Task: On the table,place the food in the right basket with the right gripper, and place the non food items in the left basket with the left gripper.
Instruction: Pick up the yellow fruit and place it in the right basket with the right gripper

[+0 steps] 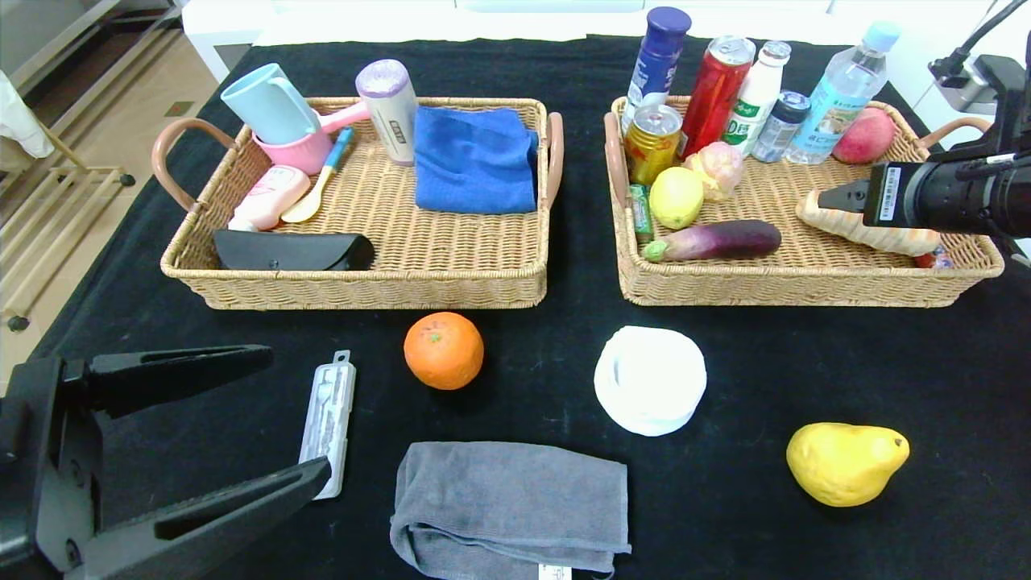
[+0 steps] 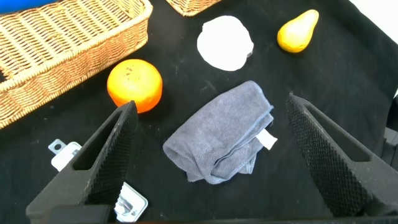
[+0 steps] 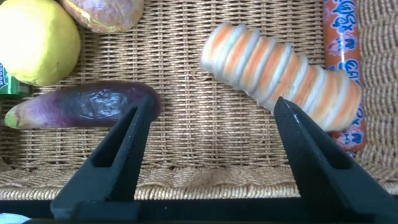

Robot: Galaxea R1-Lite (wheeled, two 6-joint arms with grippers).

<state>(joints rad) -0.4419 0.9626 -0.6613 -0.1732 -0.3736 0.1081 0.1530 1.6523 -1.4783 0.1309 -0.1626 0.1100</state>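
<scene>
The desk [image 1: 805,379] wears a flat black cloth. Two woven baskets sit at the back. The right basket [image 1: 805,286] holds the long bumpy bread [image 1: 854,227], lying flat. The right gripper [image 3: 208,134] hangs just over it, fingers apart, holding nothing. The left gripper [image 2: 208,149] waits well above the desk at the near left, fingers wide apart. On the cloth lie a soft grey towel [image 1: 511,507], a round white roll [image 1: 650,380], a lumpy yellow pear [image 1: 846,463], a round orange [image 1: 443,350] and a thin clear case [image 1: 328,419].
</scene>
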